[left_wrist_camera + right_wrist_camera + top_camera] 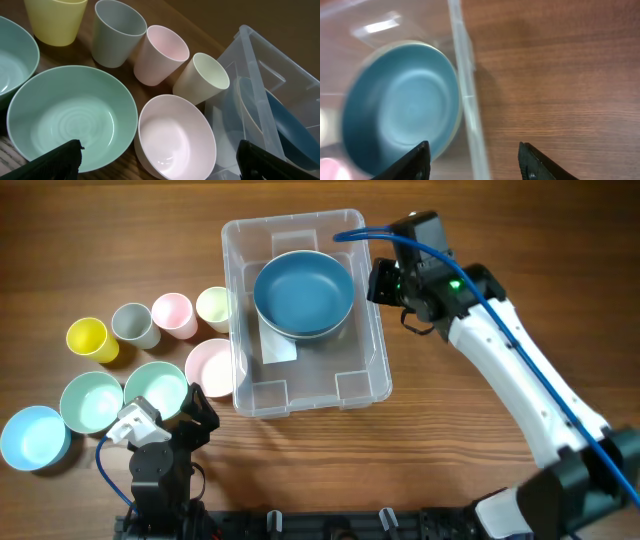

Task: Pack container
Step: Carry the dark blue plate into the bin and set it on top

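One blue bowl (303, 292) inside container (318, 372)

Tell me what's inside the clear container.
One dark blue bowl lies in the container, empty. A white label shows on the floor; the bowl covers its far part.

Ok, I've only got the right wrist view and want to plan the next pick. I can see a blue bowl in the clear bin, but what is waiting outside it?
Observer: Four bowls lie left of the container. Running leftward: pink bowl, first mint bowl, second mint bowl, light blue bowl.
Operator: Any cups?
Observer: Four, in a row beyond the bowls: yellow cup, grey cup, pink cup, cream cup.
Operator: And the left claw?
Observer: The left claw is open, above the pink bowl and first mint bowl.
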`<state>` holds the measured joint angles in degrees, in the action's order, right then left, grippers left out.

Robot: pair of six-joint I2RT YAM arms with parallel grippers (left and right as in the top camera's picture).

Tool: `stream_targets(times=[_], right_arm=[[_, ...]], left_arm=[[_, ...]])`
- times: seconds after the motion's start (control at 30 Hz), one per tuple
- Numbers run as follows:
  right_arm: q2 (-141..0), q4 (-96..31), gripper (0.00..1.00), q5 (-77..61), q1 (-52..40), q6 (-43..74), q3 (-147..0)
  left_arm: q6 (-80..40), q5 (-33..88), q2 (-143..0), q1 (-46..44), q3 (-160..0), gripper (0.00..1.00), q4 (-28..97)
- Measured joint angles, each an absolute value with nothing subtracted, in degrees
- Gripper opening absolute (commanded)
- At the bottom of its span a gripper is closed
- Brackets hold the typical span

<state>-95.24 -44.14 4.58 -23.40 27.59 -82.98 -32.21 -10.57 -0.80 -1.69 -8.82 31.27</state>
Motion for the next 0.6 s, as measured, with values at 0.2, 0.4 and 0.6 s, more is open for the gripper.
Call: stream_targets(times=[0.2,0.4,0.6], right_arm=[[-103.35,-44.77,0.49,1.04,-22.83,22.79,-82.98],[-104.16,-50.41,0.26,0.1,-22.55,24.27,-82.98],[-104.16,-57.23,0.16,0.05,-19.88,29.95,-82.96]], left_arm=[[-32.21,-10.57,-0.8,-1.69,-8.82,1.0,31.29],[-32.21,-10.57,-0.8,-1.69,-8.82,1.0,31.29],[-32.21,-10.57,-0.8,-1.69,-8.82,1.0,31.27]])
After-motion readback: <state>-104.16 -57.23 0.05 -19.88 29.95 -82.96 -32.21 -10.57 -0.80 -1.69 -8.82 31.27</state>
